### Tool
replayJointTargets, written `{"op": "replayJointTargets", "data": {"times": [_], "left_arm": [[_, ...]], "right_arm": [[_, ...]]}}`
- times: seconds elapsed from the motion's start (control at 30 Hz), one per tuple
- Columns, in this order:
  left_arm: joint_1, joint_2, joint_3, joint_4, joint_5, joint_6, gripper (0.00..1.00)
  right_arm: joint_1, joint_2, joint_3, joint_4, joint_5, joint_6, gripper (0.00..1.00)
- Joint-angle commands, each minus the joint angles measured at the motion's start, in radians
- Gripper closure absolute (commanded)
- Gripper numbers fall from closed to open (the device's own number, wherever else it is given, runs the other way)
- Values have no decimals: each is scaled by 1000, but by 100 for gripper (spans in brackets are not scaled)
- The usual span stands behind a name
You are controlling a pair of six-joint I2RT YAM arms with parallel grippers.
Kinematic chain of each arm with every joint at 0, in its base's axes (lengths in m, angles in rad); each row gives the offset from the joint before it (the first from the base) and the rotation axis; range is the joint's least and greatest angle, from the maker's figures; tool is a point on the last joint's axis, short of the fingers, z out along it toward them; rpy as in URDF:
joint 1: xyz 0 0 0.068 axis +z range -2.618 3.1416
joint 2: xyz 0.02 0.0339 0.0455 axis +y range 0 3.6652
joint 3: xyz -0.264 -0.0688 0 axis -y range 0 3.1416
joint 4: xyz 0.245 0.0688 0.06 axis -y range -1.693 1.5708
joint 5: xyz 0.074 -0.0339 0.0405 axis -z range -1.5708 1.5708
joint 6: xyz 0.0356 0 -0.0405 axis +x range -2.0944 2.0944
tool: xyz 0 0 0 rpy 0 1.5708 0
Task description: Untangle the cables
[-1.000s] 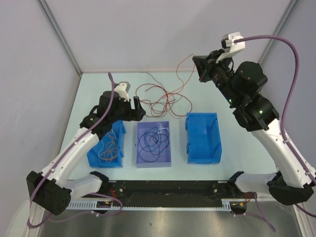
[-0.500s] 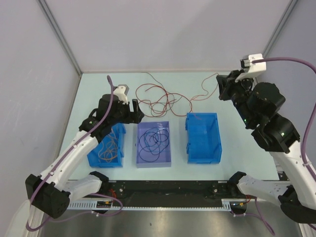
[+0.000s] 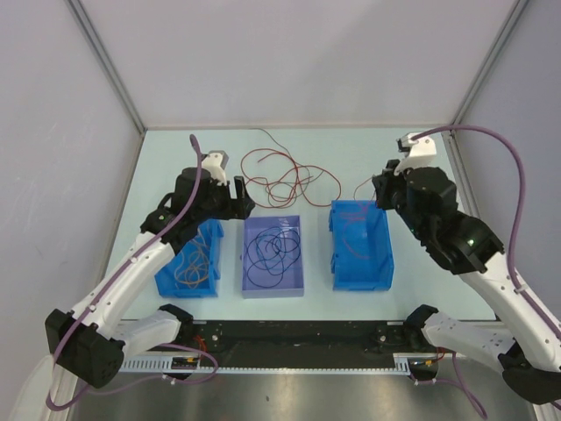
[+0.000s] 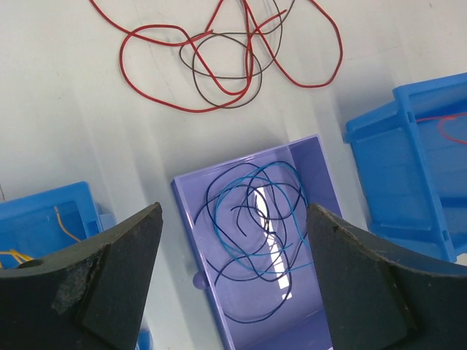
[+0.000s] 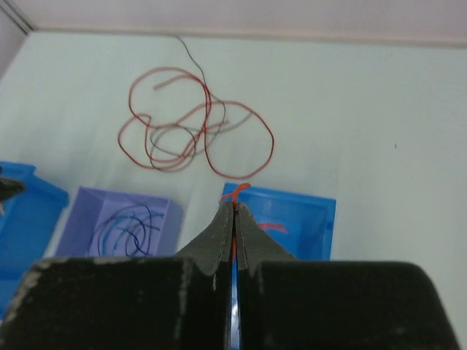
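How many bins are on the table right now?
3, side by side in a row: left blue bin on the left, purple bin in the middle, right blue bin on the right. None looks hidden.

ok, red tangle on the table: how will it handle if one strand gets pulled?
Probably floppy: the red tangle lies in loose flat loops. Likely drags the dark wire too, since they cross. Looks thin and light, so may slide.

Overhead and both wrist views share the purple bin [image 3: 273,292].
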Motion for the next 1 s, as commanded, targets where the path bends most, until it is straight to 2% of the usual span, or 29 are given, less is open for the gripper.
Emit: {"op": "replayJointTargets", "data": {"times": [0.0, 0.27, 0.57, 0.67, 0.7, 0.77, 0.97], "left_arm": [[6, -16, -11, 12, -11, -9, 15], [6, -21, -14, 9, -22, -9, 15], [6, -11, -11, 10, -13, -9, 15], [6, -10, -11, 9, -10, -8, 15], [6, -7, -11, 7, -10, -8, 15], [6, -8, -11, 9, -10, -8, 15], [4, -7, -10, 7, -18, -6, 15]], "right_arm": [[2, -1, -72, 6, 25, 71, 100], [-21, 13, -174, 66, -6, 51, 100], [-44, 33, -280, -35, 16, 156, 100], [-45, 42, -287, -64, 25, 180, 49], [-45, 42, -287, -66, 37, 180, 27], [-60, 27, -287, -57, 51, 177, 18], [-116, 25, -286, 5, -13, 167, 17]]}}
